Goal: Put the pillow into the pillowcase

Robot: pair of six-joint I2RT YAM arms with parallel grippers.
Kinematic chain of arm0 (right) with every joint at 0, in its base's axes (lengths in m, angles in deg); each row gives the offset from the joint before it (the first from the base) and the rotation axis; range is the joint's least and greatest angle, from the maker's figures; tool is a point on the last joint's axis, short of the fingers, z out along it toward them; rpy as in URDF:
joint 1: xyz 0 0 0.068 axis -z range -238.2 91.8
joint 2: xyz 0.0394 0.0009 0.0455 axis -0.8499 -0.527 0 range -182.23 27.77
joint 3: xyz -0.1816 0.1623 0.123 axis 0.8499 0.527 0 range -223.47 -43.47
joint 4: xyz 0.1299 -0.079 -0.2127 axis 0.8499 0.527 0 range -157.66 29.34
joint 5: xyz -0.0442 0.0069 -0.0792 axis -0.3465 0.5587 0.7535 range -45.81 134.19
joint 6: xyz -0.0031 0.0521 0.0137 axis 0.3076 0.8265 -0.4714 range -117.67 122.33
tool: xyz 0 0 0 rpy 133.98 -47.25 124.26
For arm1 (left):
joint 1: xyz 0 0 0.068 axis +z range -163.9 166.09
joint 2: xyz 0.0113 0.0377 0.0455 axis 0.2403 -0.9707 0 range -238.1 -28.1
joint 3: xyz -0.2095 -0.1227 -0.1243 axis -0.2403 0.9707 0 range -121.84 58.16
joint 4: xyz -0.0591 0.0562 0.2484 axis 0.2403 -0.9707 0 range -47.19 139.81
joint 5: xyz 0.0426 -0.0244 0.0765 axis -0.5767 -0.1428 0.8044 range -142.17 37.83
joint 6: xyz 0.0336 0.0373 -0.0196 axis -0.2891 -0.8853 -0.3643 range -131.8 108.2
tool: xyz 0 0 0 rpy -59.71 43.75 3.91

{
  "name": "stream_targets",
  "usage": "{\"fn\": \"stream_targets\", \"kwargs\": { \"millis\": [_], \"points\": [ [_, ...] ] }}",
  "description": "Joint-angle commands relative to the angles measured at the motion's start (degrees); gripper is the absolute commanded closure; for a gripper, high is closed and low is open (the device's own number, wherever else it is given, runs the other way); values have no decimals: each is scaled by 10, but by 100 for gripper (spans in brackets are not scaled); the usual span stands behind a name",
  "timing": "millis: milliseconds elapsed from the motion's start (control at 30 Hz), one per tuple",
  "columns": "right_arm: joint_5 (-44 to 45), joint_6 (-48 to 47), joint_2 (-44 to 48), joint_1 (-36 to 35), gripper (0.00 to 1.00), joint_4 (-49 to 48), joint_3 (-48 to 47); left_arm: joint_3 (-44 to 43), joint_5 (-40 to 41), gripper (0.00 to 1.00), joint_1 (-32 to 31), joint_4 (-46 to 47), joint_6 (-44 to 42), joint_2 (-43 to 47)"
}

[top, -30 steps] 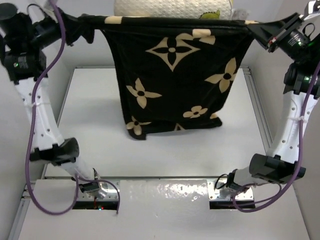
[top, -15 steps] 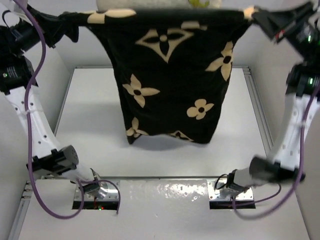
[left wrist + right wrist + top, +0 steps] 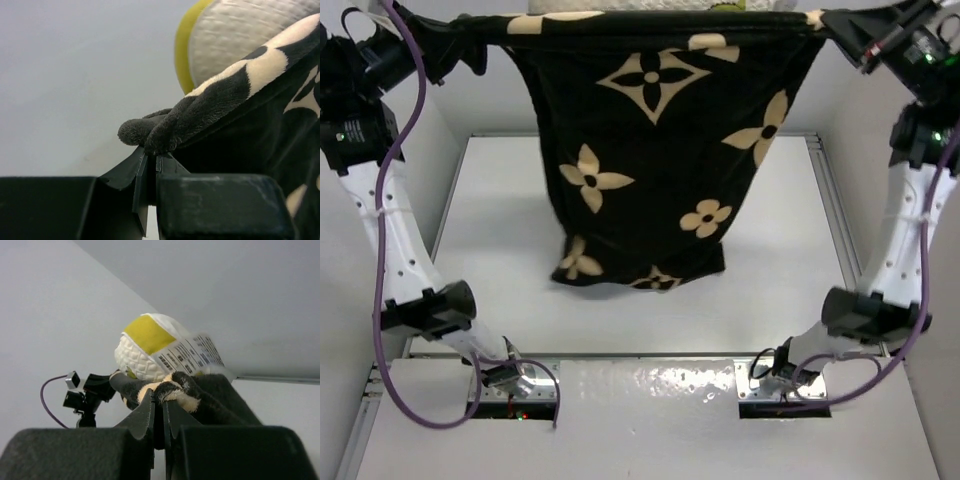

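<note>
The black pillowcase (image 3: 660,150) with beige flowers hangs stretched between both grippers, its bottom clear of the table. The white quilted pillow (image 3: 630,5) sticks out of its open top edge; most of it is inside and hidden. My left gripper (image 3: 470,35) is shut on the case's top left corner (image 3: 155,135), with the pillow's yellow band (image 3: 186,45) above. My right gripper (image 3: 825,25) is shut on the top right corner (image 3: 172,390), below the pillow's yellow end (image 3: 147,335) and its printed label (image 3: 187,356).
The white table (image 3: 500,250) has raised rails at its left and right sides. Both arms stand tall at the table's sides, with purple cables hanging from them. The arm bases sit at the near edge.
Both grippers have lifted the pillowcase higher. The pillow has risen with it, so less white shows in the top view. The case's bottom has shifted slightly nearer.
</note>
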Motion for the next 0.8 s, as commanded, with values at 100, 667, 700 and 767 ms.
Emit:
{"fn": "stream_targets", "kwargs": {
  "millis": [100, 667, 700, 767],
  "points": [
    [120, -21, 203, 60, 100, -114, 327, 131, 78, 100, 28, 37, -50, 106],
    [147, -202, 235, -19, 100, 79, 395, 261, 4, 99, 8, -89, -165, 156],
    [172, -235, 238, -58, 100, 149, 420, 262, 22, 100, -22, -145, -226, 152],
    [238, -326, 227, -99, 100, 249, 431, 283, 87, 100, -94, -290, -404, 142]
  ]
}}
